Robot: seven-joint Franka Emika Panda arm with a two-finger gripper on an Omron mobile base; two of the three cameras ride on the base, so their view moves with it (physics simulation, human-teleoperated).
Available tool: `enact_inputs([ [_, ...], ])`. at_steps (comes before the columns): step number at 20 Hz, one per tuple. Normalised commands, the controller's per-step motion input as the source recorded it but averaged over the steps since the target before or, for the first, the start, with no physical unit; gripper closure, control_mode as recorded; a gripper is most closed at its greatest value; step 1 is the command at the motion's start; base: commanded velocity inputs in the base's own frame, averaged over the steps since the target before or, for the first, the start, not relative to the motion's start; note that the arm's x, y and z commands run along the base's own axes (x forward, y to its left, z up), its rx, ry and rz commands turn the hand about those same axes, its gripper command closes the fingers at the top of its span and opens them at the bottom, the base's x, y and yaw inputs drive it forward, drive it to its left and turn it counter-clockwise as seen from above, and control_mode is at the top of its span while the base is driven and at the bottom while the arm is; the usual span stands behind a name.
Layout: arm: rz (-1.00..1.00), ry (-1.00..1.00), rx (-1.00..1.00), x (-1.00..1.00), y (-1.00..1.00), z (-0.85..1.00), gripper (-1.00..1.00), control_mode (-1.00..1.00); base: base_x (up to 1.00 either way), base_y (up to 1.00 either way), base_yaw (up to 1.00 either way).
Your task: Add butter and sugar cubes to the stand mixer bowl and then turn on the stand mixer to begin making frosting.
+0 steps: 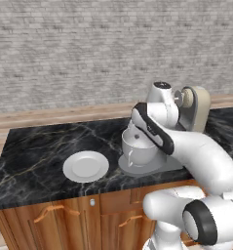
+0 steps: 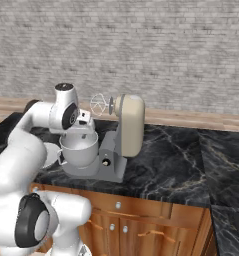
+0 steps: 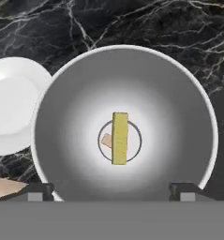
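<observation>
A grey brick wall (image 1: 88, 44) backs a black marble surface (image 1: 40, 141) veined in white, set over wooden cabinets (image 1: 64, 219). On the surface stands the stand mixer (image 2: 126, 130), its rounded beige head tilted back with the wire whisk (image 2: 99, 105) raised, above a grey neck and a flat grey base. The large pale grey round stand mixer bowl (image 3: 188, 93) with a side handle sits on that base. In the hand view, the small yellow rectangular stick of butter (image 3: 120, 138) lies at the centre of the bowl's floor, and the tiny pale tan sugar cube (image 3: 107, 140) rests touching it at its 9 o'clock side, partly under it. A flat white round plate (image 1: 86, 166) lies on the surface at the bowl's 9 o'clock, just beside it. The white arm reaches over the bowl; its pincer (image 3: 112, 192) hangs directly above the bowl's opening with the two dark fingertips (image 3: 38, 191) spread wide apart, released and grasping nothing.
</observation>
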Motion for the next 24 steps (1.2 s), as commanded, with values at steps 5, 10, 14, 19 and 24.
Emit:
enact_inputs([
  [5, 0.0, -0.26, 0.15, -1.0, -0.42, 1.0, -1.0, -1.0, 0.0, 0.0, 0.0],
  [10, -0.01, -0.22, 0.06, -0.91, -0.25, 0.83, -1.0, -1.0, 0.0, 0.0, 0.0],
  [14, -0.02, -0.21, 0.0, -0.71, -0.34, 0.91, -1.0, -1.0, 0.0, 0.0, 0.0],
  [19, -0.09, -0.15, 0.13, -0.57, -0.85, 0.8, -1.0, -1.0, 0.0, 0.0, 0.0],
  [24, -0.15, -0.13, 0.33, -0.18, -1.0, 0.41, -1.0, -1.0, 0.0, 0.0, 0.0],
])
